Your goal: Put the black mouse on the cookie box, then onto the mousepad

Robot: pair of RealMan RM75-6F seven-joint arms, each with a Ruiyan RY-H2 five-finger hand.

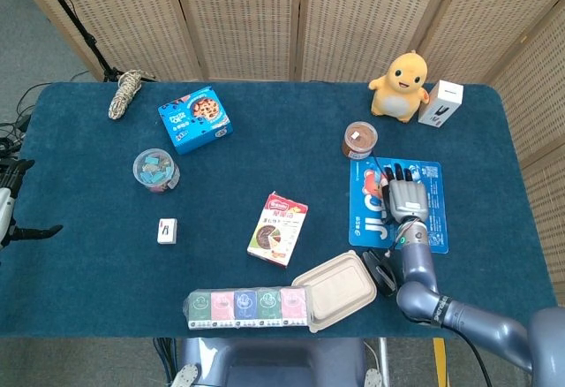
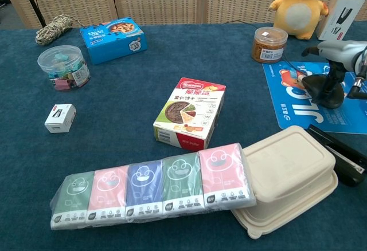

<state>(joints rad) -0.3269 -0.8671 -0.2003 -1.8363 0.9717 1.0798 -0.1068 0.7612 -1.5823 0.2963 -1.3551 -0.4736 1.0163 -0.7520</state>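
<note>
Chest view: dark rounded black mouse (image 2: 324, 90) under right hand (image 2: 343, 53).

The right arm reaches forward from the lower right corner of the head view, forearm rising to the right hand (image 1: 406, 198), which sits palm down with its dark fingers (image 1: 396, 173) stretched ahead and slightly apart. In the chest view the same right hand (image 2: 335, 62) shows at the right edge, fingers stretched out nearly level; whether they grip anything cannot be told. The left hand (image 1: 7, 213) lies at the far left edge of the head view, dark fingers spread and holding nothing.
</note>
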